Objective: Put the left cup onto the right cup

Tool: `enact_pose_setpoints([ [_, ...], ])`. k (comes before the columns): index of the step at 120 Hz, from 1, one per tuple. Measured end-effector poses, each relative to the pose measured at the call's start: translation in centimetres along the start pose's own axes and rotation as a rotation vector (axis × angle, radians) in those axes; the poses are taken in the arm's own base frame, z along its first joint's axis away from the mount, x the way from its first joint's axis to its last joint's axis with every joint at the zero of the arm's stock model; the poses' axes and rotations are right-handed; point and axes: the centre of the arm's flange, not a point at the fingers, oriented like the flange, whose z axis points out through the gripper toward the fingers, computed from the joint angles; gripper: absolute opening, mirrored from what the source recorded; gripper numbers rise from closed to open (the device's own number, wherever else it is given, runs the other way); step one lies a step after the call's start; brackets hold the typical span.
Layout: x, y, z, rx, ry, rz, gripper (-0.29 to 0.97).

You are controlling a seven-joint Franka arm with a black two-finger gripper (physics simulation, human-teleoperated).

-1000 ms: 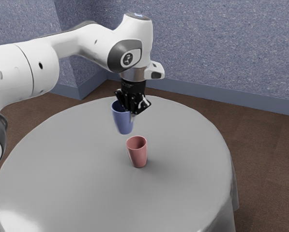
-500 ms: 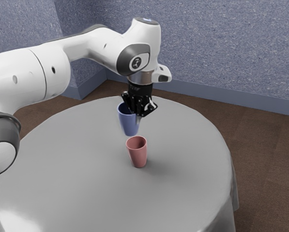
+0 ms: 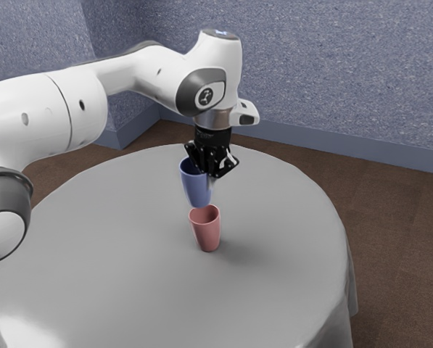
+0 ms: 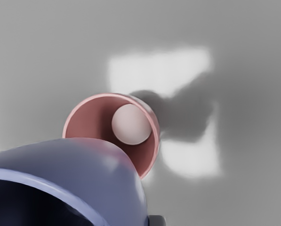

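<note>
Right over the middle of the round grey tabletop [image 3: 93,254], the blue cup [image 3: 195,185] is hanging in mid-air off the fingers [image 3: 213,164]. This is the one the task wants moved. The fingers are pinched narrow on the cup's wall up at the rim, on the side toward the exterior view's right. I think one finger sits inside the mouth and one outside, but the black hand covers that spot, so don't quote me. Grabbing it by the rim makes sense, since it leaves the whole base and lower body free to drop into something. It also explains why the cup hangs a bit tilted rather than dead upright. The pink cup [image 3: 205,227] stands upright on the tabletop just below, mouth open and nothing in it. The blue cup's base is only just above that pink rim, with no contact that I can see. From the wrist view the blue cup [image 4: 84,183] bulges in close under the hand and covers part of the pink cup [image 4: 86,122]. You can see the pale floor of the pink cup off to one side of the blue wall, so the two aren't quite centred on each other. My read is that the carry is basically done and what's left is the fiddly bit — nudge across until the base sits over the opening, then ease down and let go. With that tilt, the base could catch the pink rim and tip it over, since a light cup standing loose won't resist much.
</note>
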Motion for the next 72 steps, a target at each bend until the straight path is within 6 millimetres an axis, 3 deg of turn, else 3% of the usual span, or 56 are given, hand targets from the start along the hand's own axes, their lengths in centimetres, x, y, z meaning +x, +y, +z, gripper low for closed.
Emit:
enact_pose_setpoints([
  [72, 1.9, -0.7, 2.8, 0.005, -0.027, -0.019, -0.11],
])
